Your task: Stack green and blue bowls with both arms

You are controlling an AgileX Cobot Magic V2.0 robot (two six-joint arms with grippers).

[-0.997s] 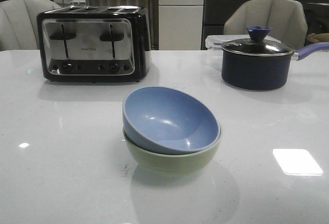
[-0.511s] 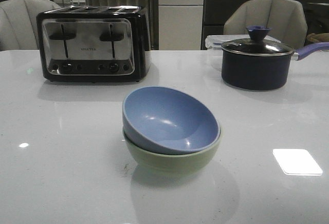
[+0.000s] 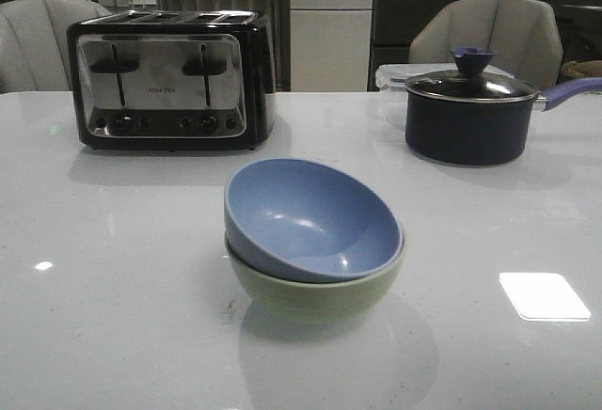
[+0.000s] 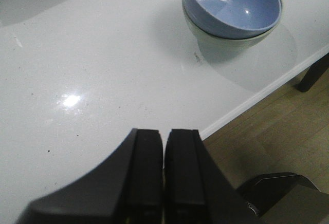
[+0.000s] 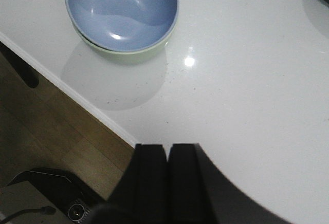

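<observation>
No shift across last second: matte dusty-blue bowl nested, tilted, in pale sage-green bowl mid-table. Left gripper and right gripper closed, empty, well apart from stack. Looks done.

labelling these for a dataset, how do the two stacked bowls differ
The dusty blue matte bowl sits on top, nested inside the pale green matte bowl, which rests on the white table. The blue bowl is tilted, its opening leaning toward the camera; the green bowl sits level. Both are round, deep and look alike in size.
</observation>
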